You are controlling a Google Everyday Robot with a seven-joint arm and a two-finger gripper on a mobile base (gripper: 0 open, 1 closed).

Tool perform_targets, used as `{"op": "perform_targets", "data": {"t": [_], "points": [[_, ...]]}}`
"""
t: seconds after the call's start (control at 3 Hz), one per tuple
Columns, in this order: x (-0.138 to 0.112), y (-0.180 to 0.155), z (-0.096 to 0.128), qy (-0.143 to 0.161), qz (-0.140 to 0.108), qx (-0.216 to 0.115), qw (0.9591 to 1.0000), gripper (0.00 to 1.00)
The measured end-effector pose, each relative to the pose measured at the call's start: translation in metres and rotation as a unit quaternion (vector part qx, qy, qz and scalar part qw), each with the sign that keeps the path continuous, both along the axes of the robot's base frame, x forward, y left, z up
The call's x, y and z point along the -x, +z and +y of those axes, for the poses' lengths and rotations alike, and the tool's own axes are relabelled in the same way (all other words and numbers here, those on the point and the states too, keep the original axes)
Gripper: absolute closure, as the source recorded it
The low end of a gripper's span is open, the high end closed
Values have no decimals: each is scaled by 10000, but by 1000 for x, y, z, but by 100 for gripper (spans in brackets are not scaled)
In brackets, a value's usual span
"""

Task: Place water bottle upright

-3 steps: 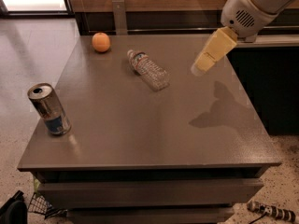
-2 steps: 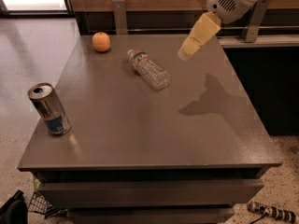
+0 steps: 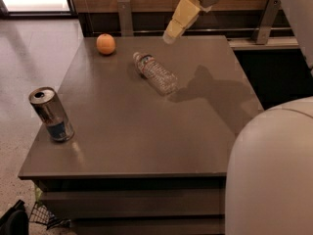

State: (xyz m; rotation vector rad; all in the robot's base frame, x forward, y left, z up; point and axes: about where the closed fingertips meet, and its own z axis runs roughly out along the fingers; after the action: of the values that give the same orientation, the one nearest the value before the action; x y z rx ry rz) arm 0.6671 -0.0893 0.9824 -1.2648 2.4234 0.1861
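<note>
The water bottle [image 3: 155,73] is clear and ribbed with a white cap. It lies on its side on the grey table [image 3: 146,131], cap toward the far left, at the table's far middle. My gripper [image 3: 177,22] has pale yellow fingers and hangs in the air above the table's far edge. It is up and to the right of the bottle, apart from it, and holds nothing.
An orange [image 3: 105,43] sits at the far left of the table. A silver can with a blue label [image 3: 52,114] stands upright near the left front edge. A white rounded arm part [image 3: 274,175] fills the lower right. A dark counter runs behind the table.
My gripper has moved left and farther back, from over the table's right side to above its far edge. My white arm part has come into view at lower right. The bottle has not moved.
</note>
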Motion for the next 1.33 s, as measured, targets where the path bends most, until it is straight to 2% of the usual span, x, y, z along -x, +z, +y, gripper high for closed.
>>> {"op": "perform_targets", "data": {"t": [0.33,0.67,1.0,1.33], "points": [[-24,-14,33,-280,151,203,9993,0],[-31,-23,54,-610,-2,391,9974,0],[-20,-49,62,-1079,-85,463,9930,0],[-17,-68,61,-1011,127,591,9930,0]]}}
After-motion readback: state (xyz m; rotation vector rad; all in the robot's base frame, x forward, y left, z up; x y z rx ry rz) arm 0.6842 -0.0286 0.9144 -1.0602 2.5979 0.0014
